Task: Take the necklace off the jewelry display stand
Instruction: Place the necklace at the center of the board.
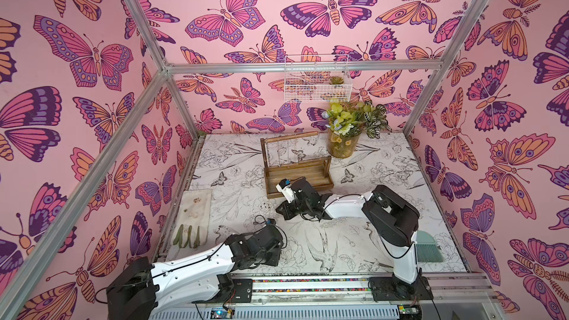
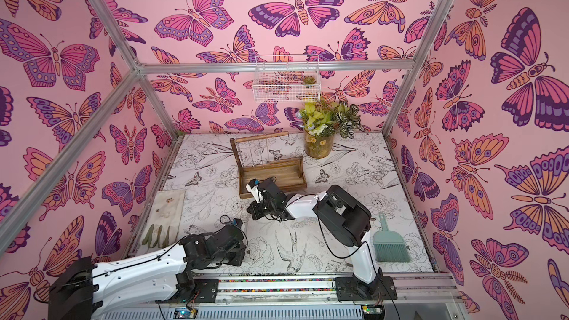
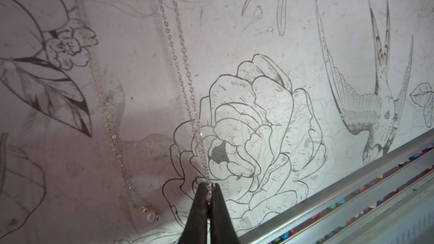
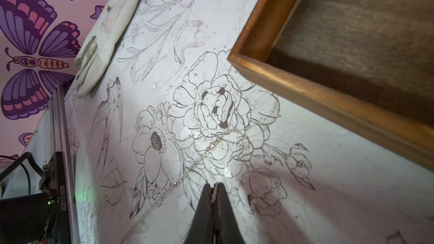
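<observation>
A white wire basket (image 1: 317, 79) hangs above the flower vase (image 1: 342, 146); teal brush (image 2: 390, 245) and stained cloth (image 1: 197, 212) lie apart.

Both top views are taken from high above the arm bases, tilted down over the whole table (image 1: 385, 161). Wrist views are set close over it, aimed obliquely down; the jewelry display stand (image 4: 328, 106) is shared by right wrist and top views.

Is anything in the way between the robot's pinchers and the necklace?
Nothing visible is. The left gripper and the right gripper are each already shut on a thin necklace chain, with only the table around it.
</observation>
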